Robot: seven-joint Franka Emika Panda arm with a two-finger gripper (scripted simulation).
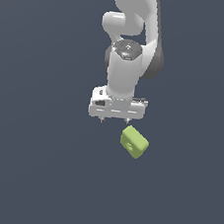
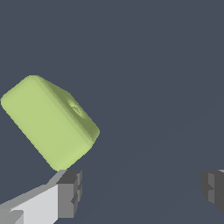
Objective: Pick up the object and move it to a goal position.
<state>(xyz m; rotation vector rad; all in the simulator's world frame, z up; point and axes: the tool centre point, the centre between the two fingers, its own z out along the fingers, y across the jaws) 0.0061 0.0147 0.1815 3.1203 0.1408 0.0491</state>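
White gripper (image 1: 115, 120) is spread wide with nothing in it, and the small lime-green rounded block (image 1: 134, 142) sits tilted just beside one fingertip (image 2: 69, 194), outside the gap.

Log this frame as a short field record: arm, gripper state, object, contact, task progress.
arm: white Panda arm, pointing down
gripper: gripper open, fingers spread wide, nothing between them
object: lime-green block, lying askew to the fingers, small round hole mark on one face
contact: none visible; block lies off to the exterior view's right of the gripper, not between the fingers
surface: plain dark floor
progress: not yet grasped
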